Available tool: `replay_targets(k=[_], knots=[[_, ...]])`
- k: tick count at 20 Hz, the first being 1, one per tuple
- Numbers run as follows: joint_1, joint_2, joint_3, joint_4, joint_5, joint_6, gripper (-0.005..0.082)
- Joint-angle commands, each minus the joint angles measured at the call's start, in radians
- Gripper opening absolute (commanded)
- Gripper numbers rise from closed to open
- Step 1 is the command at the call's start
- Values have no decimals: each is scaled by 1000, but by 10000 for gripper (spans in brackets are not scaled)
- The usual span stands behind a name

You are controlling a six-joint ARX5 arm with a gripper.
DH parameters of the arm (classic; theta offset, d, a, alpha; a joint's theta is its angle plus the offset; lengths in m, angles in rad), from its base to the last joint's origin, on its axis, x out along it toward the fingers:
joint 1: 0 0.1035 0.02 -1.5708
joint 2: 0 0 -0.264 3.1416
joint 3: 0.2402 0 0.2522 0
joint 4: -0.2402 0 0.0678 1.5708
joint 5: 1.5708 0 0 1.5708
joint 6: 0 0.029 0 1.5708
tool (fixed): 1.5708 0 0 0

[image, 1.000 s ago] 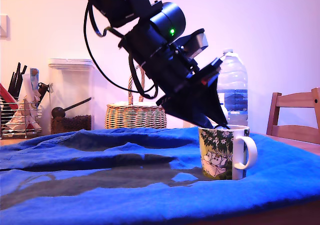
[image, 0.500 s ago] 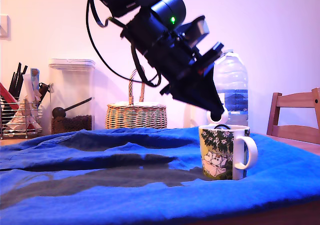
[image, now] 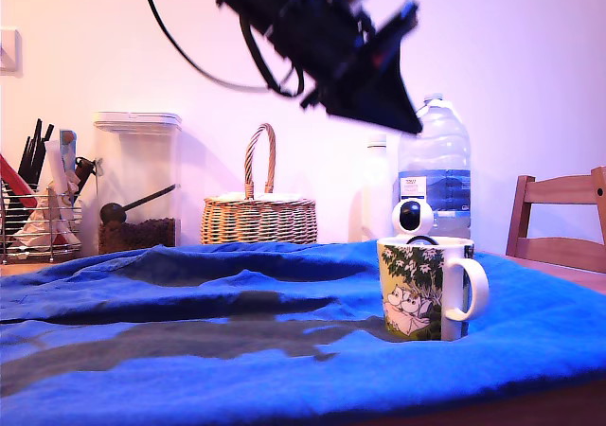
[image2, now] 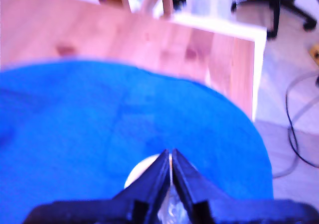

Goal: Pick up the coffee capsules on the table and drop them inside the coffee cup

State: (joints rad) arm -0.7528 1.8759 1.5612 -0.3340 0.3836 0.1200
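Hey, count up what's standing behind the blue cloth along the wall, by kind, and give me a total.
Wire rack of utensils: 1
Clear canister: 1
Wicker basket: 1
Bottles: 2, white and clear water
Round white camera: 1
Total: 6

The gripper [image: 409, 123] now sits high above the cup [image: 426, 287], no longer dipping at its rim.

A wicker basket [image: 258, 218] stands beside a clear canister [image: 135, 182]; a water bottle [image: 435, 168] stands behind a round white camera [image: 413, 218]. A wooden chair [image: 559, 220] sits at the exterior view's right.
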Motion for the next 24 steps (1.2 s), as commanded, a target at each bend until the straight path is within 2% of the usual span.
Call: replay_targets(k=[1,5,7,10,12,15,20,24], knots=[[-1,-7,-37,10,1,13,-24],[7,-60,-119,114,-3,15,-24],[19,-95,-177,162,-29,-8,-24],[62,-151,-270,208,-37,-21,-24],[99,-204,-352,255,-44,-27,-24],[165,-284,-483,334,-52,-62,-24],[299,-409,-660,383,-52,-79,-24],[388,-513,-800,451,-53,-118,-24]])
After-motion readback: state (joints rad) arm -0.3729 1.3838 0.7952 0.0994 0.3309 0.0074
